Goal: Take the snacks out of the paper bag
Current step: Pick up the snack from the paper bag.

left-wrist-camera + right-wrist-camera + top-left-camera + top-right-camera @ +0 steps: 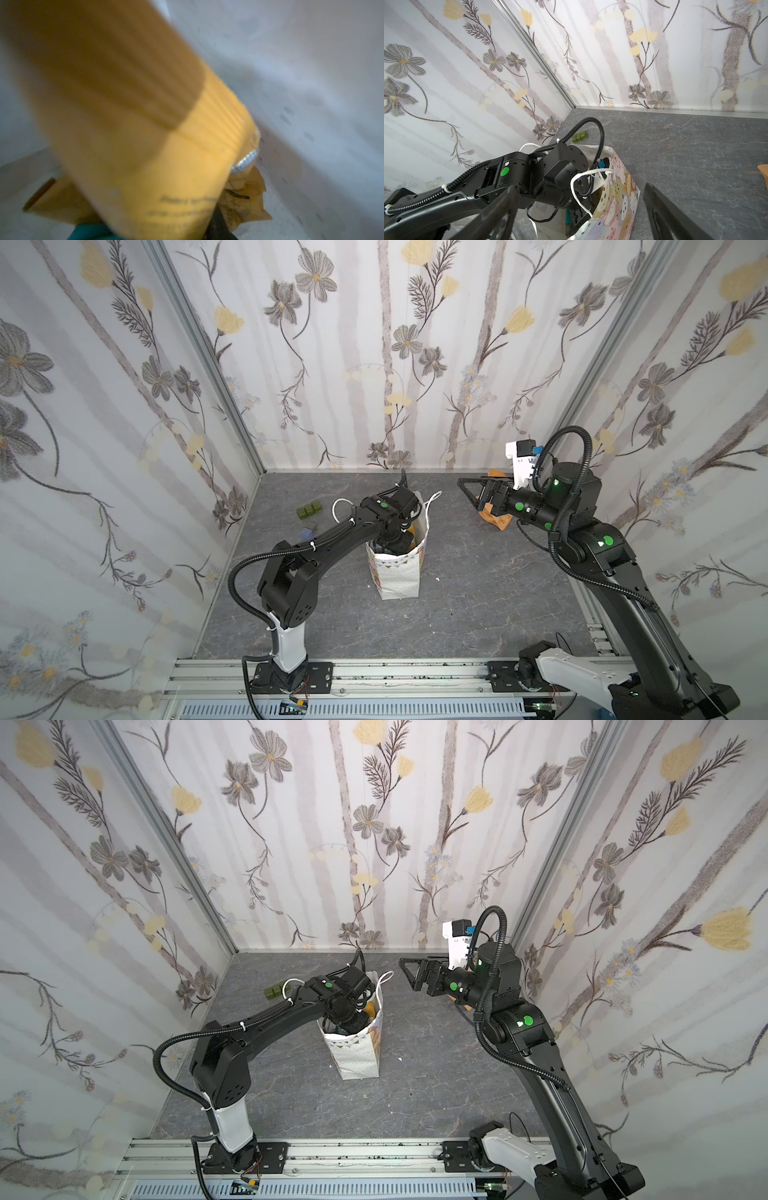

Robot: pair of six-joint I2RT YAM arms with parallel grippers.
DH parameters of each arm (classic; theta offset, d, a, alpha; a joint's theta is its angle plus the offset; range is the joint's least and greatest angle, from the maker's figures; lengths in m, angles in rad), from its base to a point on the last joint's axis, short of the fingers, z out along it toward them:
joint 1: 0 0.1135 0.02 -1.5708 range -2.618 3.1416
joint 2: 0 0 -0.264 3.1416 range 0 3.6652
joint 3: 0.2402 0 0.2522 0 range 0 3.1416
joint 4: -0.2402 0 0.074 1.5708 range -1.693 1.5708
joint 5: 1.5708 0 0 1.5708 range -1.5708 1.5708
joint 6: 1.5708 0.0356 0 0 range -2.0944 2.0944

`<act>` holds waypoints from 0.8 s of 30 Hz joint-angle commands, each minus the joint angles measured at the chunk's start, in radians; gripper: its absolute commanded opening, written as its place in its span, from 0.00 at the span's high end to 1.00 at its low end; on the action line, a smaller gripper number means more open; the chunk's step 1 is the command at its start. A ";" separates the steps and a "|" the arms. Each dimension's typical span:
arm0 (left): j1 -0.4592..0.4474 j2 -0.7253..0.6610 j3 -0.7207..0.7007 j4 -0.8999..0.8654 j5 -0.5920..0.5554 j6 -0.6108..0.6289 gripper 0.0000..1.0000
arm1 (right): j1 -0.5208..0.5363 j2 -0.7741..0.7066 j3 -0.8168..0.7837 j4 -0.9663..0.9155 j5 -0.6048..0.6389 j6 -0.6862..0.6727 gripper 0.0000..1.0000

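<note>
The white paper bag (399, 576) (359, 1056) (618, 199) stands upright mid-table. My left gripper reaches down inside it, hidden from both top views. In the left wrist view a blurred orange-yellow snack packet (145, 124) fills the frame and runs down over the jaws, which are shut on its lower end. A crumpled orange packet (247, 199) and a teal one (87, 232) lie at the bag's bottom. My right gripper (469, 489) (409, 971) (581, 218) hovers open and empty to the right of the bag. An orange packet (496, 522) lies on the table below it.
Three dark green blocks (309, 510) (579, 136) sit in a row at the back left, with small blue and grey blocks (309, 531) just in front. The bag's cord handles (340, 506) stick out by the left arm. Flowered walls close in three sides.
</note>
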 commanded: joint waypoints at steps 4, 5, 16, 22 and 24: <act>0.002 -0.024 0.024 -0.029 -0.062 0.010 1.00 | 0.000 -0.006 -0.010 0.033 0.009 0.004 0.07; 0.002 -0.030 0.028 -0.029 -0.062 0.009 1.00 | 0.001 -0.006 -0.012 0.034 0.009 0.005 0.07; -0.006 -0.061 0.074 -0.048 -0.084 0.035 1.00 | 0.000 -0.013 -0.025 0.044 0.026 0.007 0.07; -0.014 -0.104 0.077 -0.017 -0.097 0.044 1.00 | 0.001 -0.025 -0.031 0.046 0.035 0.005 0.07; -0.016 -0.121 0.077 -0.001 -0.098 0.050 1.00 | 0.000 -0.030 -0.034 0.049 0.040 0.006 0.07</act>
